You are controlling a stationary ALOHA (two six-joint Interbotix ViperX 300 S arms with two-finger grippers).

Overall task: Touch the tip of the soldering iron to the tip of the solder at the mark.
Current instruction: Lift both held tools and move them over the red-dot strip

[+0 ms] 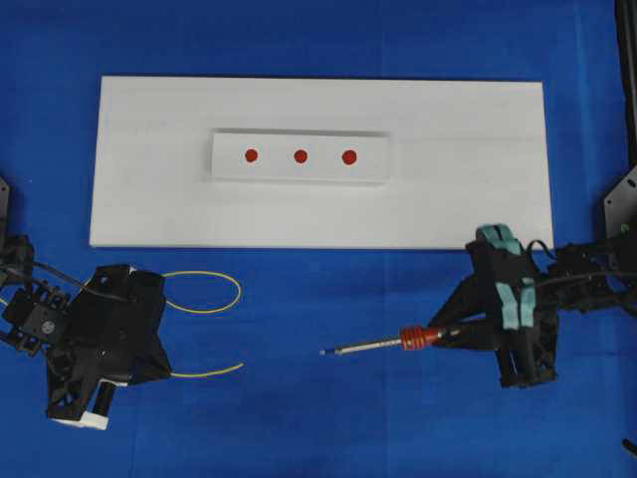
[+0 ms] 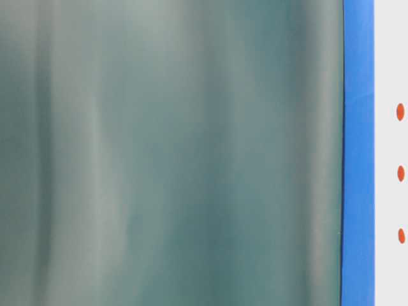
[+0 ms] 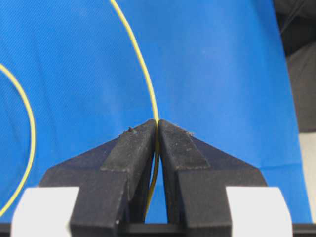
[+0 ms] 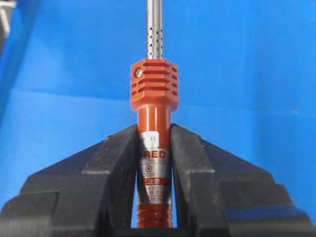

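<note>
In the overhead view the left end effector [image 1: 149, 363] sits at the lower left of the frame, closed on the solder [image 1: 214, 284], a thin yellow wire; the left wrist view shows its two black pads pressed together with the wire pinched between them. The wire loops out to the right of the end effector, and a free end of it [image 1: 240, 365] points right, toward the middle of the frame. The right end effector [image 1: 468, 334] sits at the lower right, closed on the soldering iron [image 1: 418, 339], and the right wrist view shows the pads clamped on the red handle just behind the ribbed collar. The iron's long axis runs nearly level across the frame, with the tip of the soldering iron [image 1: 324, 352] pointing left, so the two tips face each other across a bare stretch of blue table [image 1: 299, 418], well apart. Three red marks [image 1: 300, 155] lie in a row on a small white block [image 1: 299, 176] on the white board [image 1: 468, 129], in the upper middle of the frame, above both tips. Both tools seem gripped, and neither tip is at a mark yet. The left mark lies nearer the wire's arm, the right mark nearer the iron's. The table-level view is blocked by a blurred grey-green surface.
</note>
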